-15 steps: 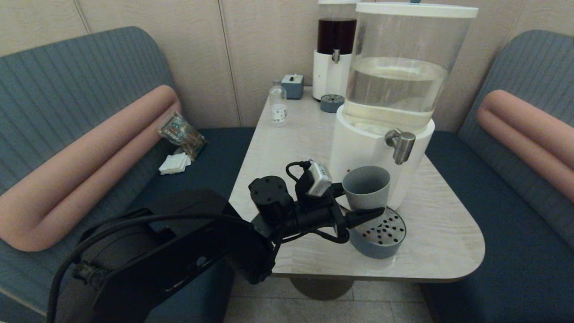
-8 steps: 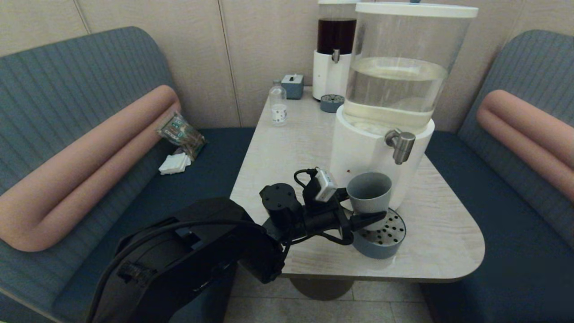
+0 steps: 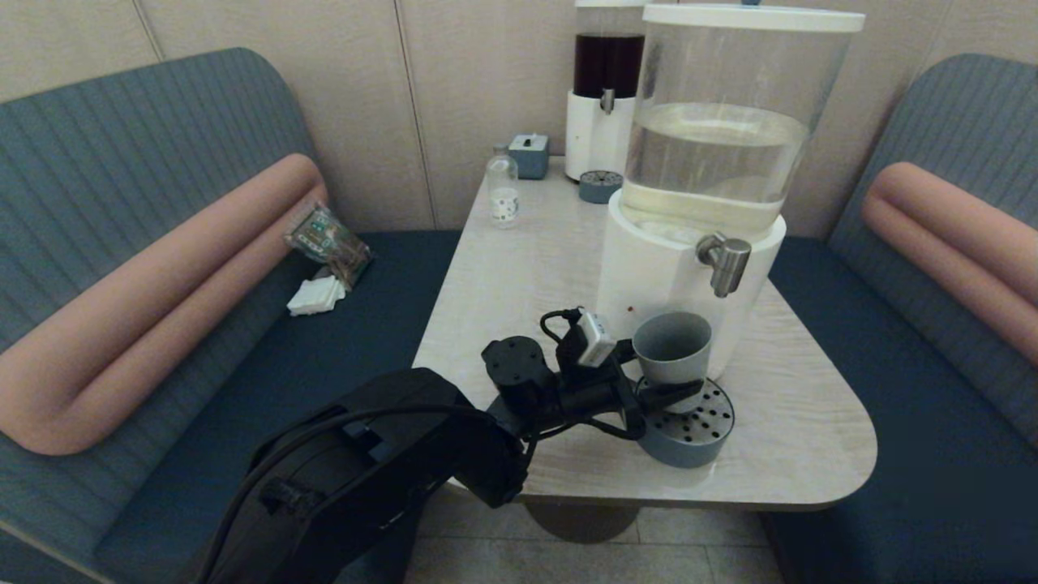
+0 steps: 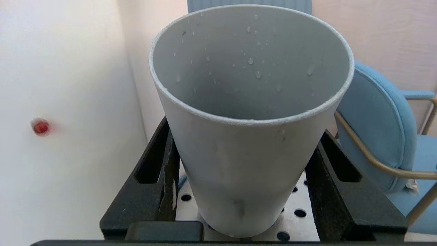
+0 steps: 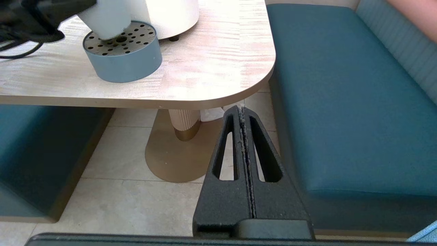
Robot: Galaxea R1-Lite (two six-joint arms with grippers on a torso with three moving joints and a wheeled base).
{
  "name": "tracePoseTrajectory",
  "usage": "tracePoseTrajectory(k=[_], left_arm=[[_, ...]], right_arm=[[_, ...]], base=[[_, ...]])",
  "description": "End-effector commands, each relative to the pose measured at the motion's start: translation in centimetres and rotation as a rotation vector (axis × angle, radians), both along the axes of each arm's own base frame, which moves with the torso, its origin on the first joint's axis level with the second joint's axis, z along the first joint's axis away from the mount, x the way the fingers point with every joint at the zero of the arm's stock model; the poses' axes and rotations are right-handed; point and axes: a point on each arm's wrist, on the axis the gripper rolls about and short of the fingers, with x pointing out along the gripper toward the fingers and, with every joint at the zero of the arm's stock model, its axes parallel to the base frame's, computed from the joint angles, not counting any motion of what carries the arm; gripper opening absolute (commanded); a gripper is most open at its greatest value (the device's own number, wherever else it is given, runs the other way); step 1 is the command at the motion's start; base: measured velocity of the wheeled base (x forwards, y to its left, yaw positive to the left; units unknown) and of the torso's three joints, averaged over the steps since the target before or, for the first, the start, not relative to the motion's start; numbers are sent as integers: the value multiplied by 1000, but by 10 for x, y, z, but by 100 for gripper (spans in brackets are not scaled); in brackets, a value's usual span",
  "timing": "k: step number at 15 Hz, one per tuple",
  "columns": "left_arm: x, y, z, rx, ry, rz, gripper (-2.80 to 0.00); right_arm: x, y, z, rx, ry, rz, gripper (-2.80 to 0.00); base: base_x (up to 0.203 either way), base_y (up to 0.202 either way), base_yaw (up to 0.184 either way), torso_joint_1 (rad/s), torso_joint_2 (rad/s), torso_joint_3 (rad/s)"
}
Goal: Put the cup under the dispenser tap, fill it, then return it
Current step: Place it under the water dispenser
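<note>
I see my left gripper clamped on the cup over the drip tray, pale worktop between blue benches, right gripper closed, empty.

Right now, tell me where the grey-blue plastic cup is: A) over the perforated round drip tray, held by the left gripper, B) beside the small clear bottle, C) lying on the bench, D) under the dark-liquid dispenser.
A: the left gripper clasps the cup over the drip tray.
</note>
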Motion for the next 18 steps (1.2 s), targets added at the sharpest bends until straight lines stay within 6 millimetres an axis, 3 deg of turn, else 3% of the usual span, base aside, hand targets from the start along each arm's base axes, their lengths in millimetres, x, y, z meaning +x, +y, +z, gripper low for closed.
tracePoseTrajectory(k=[1,8,9,18], left_arm=[[1,0,-7,4,3,-3,-280],[5,-3,-12,-1,-5,-3,-280],[5,-3,-12,-1,-5,-3,0],[5,-3,-5,-14,-17,0,0]], right_arm=[[0,0,0,0,1,0,-280],[0,0,0,0,-1,0,-280],[0,0,0,0,1,0,-280],[0,0,0,0,0,1,-280]], base=[[0,0,0,0,0,0],[0,0,0,0,0,0],[0,0,0,0,0,0],[0,0,0,0,0,0]])
